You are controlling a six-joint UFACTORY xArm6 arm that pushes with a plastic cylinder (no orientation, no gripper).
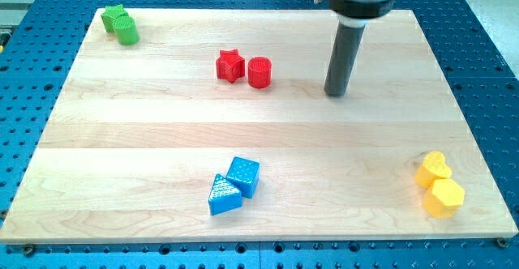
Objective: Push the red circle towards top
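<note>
The red circle (259, 72) stands on the wooden board in the upper middle of the view. A red star (230, 66) sits just to its left, touching or nearly touching it. My tip (336, 93) rests on the board to the right of the red circle, about a hand's width away and slightly lower in the view. It touches no block.
A green star (113, 17) and a green cylinder (126, 32) sit at the top left corner. A blue cube (243, 177) and a blue triangle (223, 196) lie at the bottom middle. A yellow heart (434, 168) and a yellow hexagon (443, 198) lie at the bottom right. The wooden board (162, 123) lies on a blue perforated table.
</note>
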